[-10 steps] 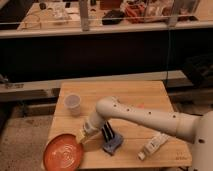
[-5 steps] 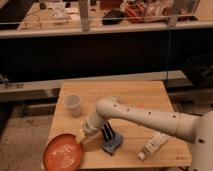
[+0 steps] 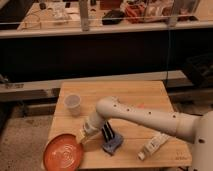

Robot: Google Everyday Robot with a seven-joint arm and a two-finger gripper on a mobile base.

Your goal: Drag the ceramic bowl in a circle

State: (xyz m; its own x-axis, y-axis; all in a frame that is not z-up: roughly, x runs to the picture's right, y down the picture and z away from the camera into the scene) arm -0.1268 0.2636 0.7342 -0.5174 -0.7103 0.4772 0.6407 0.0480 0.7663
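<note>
The ceramic bowl (image 3: 63, 154) is a wide, shallow orange-red dish with a paler centre, at the front left corner of the wooden table (image 3: 145, 97). My white arm reaches in from the right. My gripper (image 3: 82, 137) is at the bowl's right rim, its pale fingertips touching or just over the rim edge.
A small translucent white cup (image 3: 73, 103) stands behind the bowl at the table's left. A blue and black object (image 3: 111, 140) lies just right of the gripper. A white tube-like item (image 3: 153, 145) lies at the front right. A dark counter runs behind the table.
</note>
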